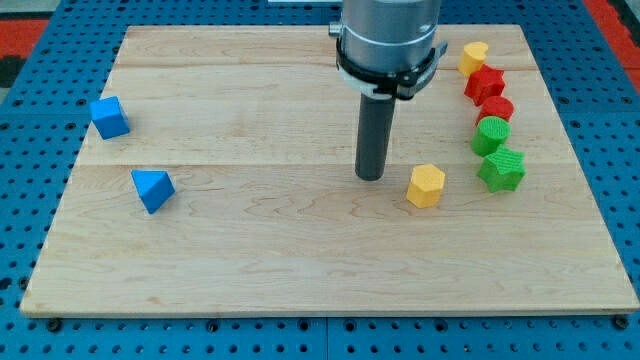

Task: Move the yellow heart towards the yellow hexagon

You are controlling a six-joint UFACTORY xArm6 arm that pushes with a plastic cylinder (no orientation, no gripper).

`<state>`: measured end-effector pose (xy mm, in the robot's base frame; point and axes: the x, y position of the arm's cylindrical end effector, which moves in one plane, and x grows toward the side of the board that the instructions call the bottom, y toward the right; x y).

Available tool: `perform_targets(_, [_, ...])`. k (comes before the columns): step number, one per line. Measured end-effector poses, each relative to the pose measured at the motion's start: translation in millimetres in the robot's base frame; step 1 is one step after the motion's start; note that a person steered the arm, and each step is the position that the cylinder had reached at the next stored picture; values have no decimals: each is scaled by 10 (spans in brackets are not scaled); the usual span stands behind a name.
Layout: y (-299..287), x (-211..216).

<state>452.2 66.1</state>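
Tip (pixel 371 177) sits just left of yellow hexagon (pixel 425 186); yellow heart (pixel 473 57) lies well apart; no claw.

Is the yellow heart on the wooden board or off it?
On it. The yellow heart sits on the wooden board, by its top right corner.

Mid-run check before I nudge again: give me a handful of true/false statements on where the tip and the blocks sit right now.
1. My tip sits just to the view's left of the yellow hexagon. True.
2. The yellow heart touches the yellow hexagon. False: it is far off, at the top of the right-hand column, above the red blocks.
3. Two blue blocks lie on the view's left. True.
4. The green blocks lie left of my tip. False: they lie right of the hexagon.
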Motion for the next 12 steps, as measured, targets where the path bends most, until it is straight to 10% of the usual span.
perform_targets(3, [1115,938])
perform_targets(5, [105,-820])
perform_targets(7, [886,-2294])
perform_targets(9, [2301,-2138])
perform_targets(12, [107,-1711])
